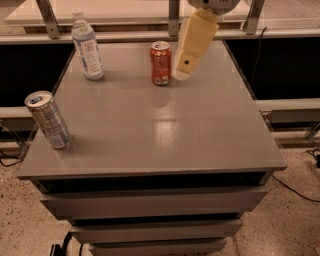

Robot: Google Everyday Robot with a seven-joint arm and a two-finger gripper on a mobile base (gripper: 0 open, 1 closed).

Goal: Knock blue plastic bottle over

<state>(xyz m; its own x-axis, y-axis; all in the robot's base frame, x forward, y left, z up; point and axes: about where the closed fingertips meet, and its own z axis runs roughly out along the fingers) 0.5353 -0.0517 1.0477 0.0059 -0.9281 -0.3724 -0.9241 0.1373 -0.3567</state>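
A gray cabinet point(210, 145) with a flat top and stacked drawers point(150, 202) stands on a speckled tan floor point(292, 225), where a black cable point(296, 188) trails at the right. Behind it runs a pale counter point(125, 10) on metal posts point(48, 17), with dark panels point(287, 65) underneath. Soft light glints off the cabinet top. The gripper point(181, 75) hangs over the top's far part.

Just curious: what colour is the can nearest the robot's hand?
The can is red, camera view; the gripper hangs just beside it.
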